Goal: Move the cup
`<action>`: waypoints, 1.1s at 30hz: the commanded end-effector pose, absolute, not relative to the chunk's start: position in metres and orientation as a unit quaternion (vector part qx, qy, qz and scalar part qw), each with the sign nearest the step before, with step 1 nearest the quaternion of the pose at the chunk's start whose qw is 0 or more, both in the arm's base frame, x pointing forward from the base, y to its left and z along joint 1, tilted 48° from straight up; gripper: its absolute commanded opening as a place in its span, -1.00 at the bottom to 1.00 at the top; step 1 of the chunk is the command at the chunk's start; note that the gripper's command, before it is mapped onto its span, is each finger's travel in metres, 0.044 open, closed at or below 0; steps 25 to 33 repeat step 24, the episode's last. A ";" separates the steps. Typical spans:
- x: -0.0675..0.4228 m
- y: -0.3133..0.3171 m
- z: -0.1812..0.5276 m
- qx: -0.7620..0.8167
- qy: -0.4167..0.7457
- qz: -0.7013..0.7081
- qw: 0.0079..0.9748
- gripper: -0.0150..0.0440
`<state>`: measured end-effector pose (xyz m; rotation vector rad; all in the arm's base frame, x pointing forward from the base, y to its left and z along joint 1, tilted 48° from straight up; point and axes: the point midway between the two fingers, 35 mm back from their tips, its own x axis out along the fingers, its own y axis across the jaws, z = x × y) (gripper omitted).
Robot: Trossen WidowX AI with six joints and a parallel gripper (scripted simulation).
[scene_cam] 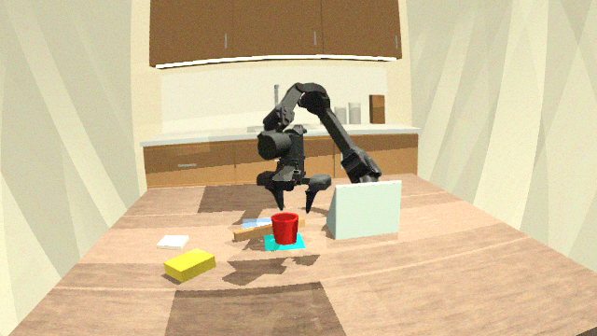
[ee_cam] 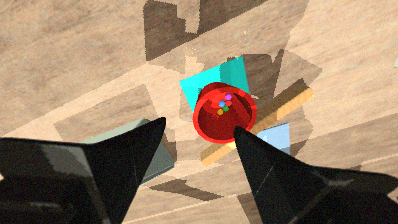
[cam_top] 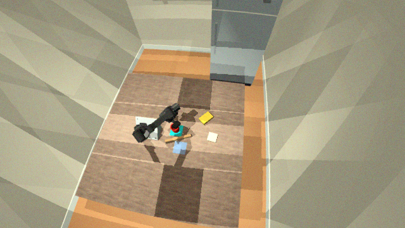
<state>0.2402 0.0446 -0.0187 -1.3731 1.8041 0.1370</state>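
The red cup (cam_top: 173, 128) (scene_cam: 284, 230) (ee_cam: 220, 126) stands upright on the cyan pad (cam_top: 180, 131) (scene_cam: 269, 245) (ee_cam: 196, 86). Several coloured marbles (ee_cam: 226, 108) lie inside it in the wrist view. The blue pad (cam_top: 180, 148) (scene_cam: 253, 223) (ee_cam: 279, 138) has nothing on it and lies across a wooden bar from the cup. My gripper (scene_cam: 295, 211) (ee_cam: 200, 125) is open and empty, with its fingertips above the height of the cup's rim. In the wrist view one fingertip overlaps the rim and the other is off to the left of the cup.
The wooden bar (cam_top: 178, 139) (scene_cam: 252, 232) (ee_cam: 294, 103) lies between the two pads. A yellow block (cam_top: 206, 118) (scene_cam: 188, 265) and a white tile (cam_top: 212, 137) (scene_cam: 173, 242) lie farther off. A pale upright panel (scene_cam: 367, 210) stands beside the arm.
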 end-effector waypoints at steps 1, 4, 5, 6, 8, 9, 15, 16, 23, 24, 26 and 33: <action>0.241 0.049 -0.016 -0.548 0.720 0.055 0.422 1.00; 0.242 0.057 -0.009 -0.547 0.720 0.055 0.424 1.00; 0.242 0.060 -0.006 -0.547 0.720 0.055 0.424 1.00; 0.243 0.063 -0.003 -0.547 0.720 0.055 0.424 1.00; 0.243 0.069 0.002 -0.547 0.719 0.055 0.425 1.00; 0.243 0.072 0.005 -0.546 0.719 0.055 0.426 1.00; 0.244 0.088 0.020 -0.545 0.719 0.055 0.427 1.00; 0.243 0.090 0.023 -0.545 0.719 0.055 0.427 1.00; 0.243 0.088 0.021 -0.548 0.718 0.056 0.424 1.00; 0.243 0.088 0.021 -0.548 0.718 0.056 0.424 1.00; 0.243 0.088 0.021 -0.548 0.718 0.056 0.424 1.00; 0.243 0.088 0.021 -0.548 0.718 0.056 0.424 1.00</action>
